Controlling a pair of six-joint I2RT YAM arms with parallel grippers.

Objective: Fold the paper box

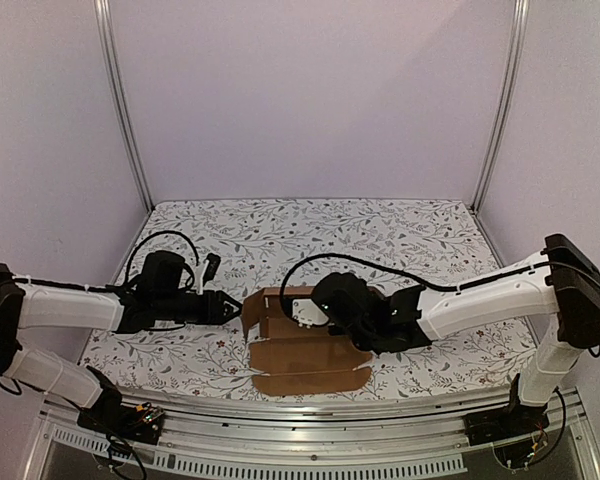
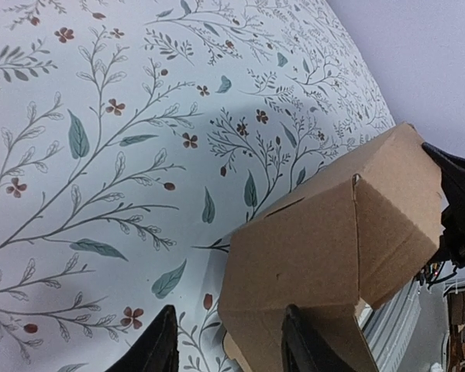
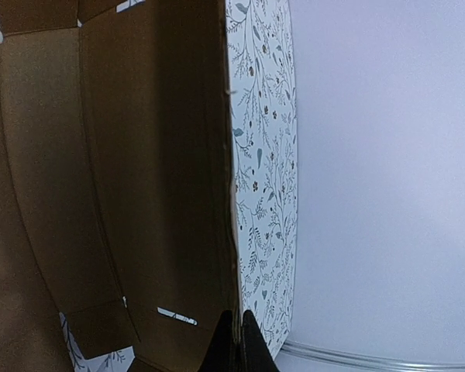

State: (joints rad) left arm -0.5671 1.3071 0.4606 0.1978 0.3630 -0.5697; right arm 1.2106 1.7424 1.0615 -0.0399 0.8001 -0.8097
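**Desk:** Where was the box when you stopped the feed?

**Me:** The plain brown corrugated cardboard box lay half-formed at the middle of the near edge of the table, the one with the white cloth printed in leafy sprigs. Its front panel was flat on the table. The panels further in from that edge stood raised.

**Desk:** And the left side?

**Me:** I saw the left gripper low over the table's near-left part, its black jaws parted with bare cloth showing between them. One finger was against the box's folded-up side panel. Nothing sat between the jaws.

**Desk:** The right?

**Me:** The right gripper reached in over the table's near middle, jaws clenched tight together. Through its wrist camera the tips met the box's upright edge. I could not tell whether any cardboard was pinched between them

**Desk:** Anything loose?

**Me:** The box rested on the table
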